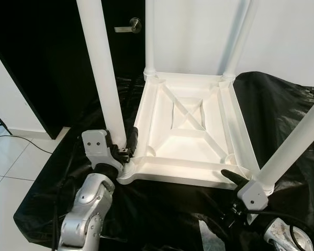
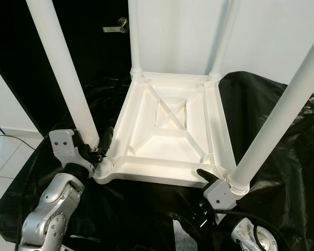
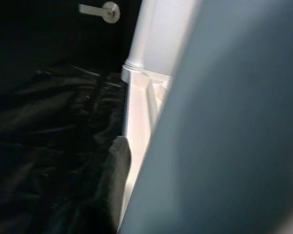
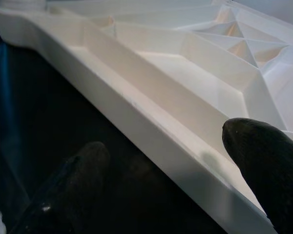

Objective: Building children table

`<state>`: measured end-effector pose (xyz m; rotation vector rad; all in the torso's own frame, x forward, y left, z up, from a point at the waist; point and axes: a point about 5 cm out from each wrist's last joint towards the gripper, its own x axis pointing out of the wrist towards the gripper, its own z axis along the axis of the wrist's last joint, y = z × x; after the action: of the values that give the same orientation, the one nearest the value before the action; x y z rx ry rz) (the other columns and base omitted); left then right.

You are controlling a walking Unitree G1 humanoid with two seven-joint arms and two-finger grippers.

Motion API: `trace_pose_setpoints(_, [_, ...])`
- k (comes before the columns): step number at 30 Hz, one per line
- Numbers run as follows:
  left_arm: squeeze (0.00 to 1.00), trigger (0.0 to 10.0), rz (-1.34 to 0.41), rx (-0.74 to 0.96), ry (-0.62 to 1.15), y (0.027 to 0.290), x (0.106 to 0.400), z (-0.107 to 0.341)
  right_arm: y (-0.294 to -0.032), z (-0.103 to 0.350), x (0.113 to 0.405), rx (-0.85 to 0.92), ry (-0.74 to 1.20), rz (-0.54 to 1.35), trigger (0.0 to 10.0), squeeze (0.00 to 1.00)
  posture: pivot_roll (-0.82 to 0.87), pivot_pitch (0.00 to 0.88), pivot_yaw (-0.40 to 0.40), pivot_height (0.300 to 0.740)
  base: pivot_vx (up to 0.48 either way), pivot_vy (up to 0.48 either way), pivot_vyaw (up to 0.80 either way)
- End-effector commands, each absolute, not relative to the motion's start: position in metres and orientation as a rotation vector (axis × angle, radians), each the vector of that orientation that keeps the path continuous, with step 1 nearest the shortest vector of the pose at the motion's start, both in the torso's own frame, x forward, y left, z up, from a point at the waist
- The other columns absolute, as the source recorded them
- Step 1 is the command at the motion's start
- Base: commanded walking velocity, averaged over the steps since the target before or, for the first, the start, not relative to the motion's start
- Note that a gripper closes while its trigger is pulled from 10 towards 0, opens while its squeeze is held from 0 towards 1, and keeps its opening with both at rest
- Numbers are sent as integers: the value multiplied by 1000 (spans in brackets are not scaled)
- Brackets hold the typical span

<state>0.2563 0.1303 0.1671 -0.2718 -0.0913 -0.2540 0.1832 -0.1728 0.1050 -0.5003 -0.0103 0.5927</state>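
Right gripper straddling tabletop rim, black sheet

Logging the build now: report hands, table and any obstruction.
Left hand closed around near-left leg at its socket. Right hand open, fingers straddling the upturned table rim by near-right leg. All four legs standing. Black sheet underneath, nothing blocking.

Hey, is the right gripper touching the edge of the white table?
Not touching. In the right wrist view, one finger hovers over the table's rim while the other sits outside below it.
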Motion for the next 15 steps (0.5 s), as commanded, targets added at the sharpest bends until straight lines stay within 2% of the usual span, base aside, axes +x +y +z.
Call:
trace_pose_setpoints(1, [0, 1098, -157, -305, -67, 135, 261, 165, -176, 105, 185, -590, -15, 592, 10000, 0, -27, 0, -2, 740, 0, 0, 0])
trace_pose_setpoints(2, [0, 1098, -157, -305, -67, 135, 261, 165, -176, 105, 185, -590, -15, 592, 10000, 0, -27, 0, -2, 740, 0, 0, 0])
trace_pose_setpoints(3, [0, 7255, -159, -307, -64, 133, 262, 165, -178, 106, 186, -648, -21, 591, 10000, 0, -26, 0, -4, 740, 0, 0, 0])
trace_pose_setpoints(4, [0, 10000, -158, -315, -61, 131, 262, 166, -179, 107, 189, -721, -28, 591, 10000, 0, -27, 0, -6, 740, 0, 0, 0])
trace_pose_setpoints(9, [0, 10000, -157, -391, -62, 125, 263, 170, -179, 110, 197, -927, -76, 601, 10000, 0, -22, 0, -13, 740, 0, 0, 0])
trace_pose_setpoints(15, [0, 10000, -156, -437, -64, 121, 263, 173, -179, 110, 202, -991, -81, 613, 10000, 0, -17, 0, -17, 740, 0, 0, 0])
